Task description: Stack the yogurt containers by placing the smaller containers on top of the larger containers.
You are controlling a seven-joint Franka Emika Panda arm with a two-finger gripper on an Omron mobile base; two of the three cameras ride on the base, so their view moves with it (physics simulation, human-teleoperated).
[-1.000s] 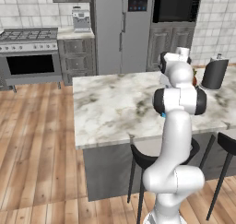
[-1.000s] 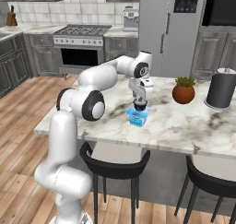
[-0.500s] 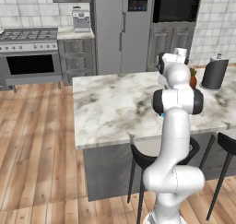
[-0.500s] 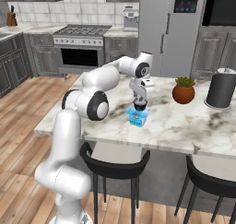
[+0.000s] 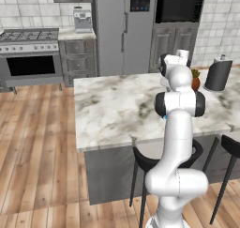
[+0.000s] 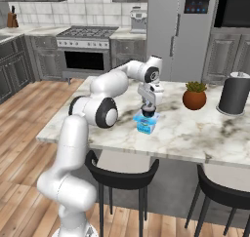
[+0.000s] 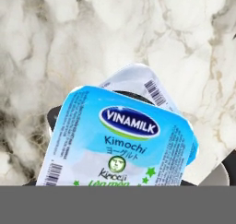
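The arm reached out over the marble counter (image 6: 195, 133), with the end effector (image 6: 148, 111) pointing straight down near the front part of the island. Right under it sat a bright blue tub (image 6: 146, 124) on the counter, and a second tub was on top of the tub, with the fingers at either side of that top tub. They looked narrowed around it, but a real grip vs. just resting beside it was not clear, so I cannot tell the hold for sure.

The hand view looked down at a pale blue yogurt lid (image 7: 124, 140) printed VINAMILK and Kimochi, tilted and filling the lower middle. A second whitish foil lid (image 7: 140, 82) with a barcode poked out from behind its upper edge, rotated relative to it. Marble counter surrounded both.

To the right of the stack in the right base view: an orange-brown plant pot (image 6: 194, 98) with a green plant, well apart from the tub, then a tall dark grey cylinder (image 6: 234, 93) further right. In the left base view the arm blocked the stack; the pot (image 5: 195, 82) peeked out beside the arm, and the cylinder (image 5: 217, 74) was near it. Black stools (image 6: 122, 175) stood under the counter edge.
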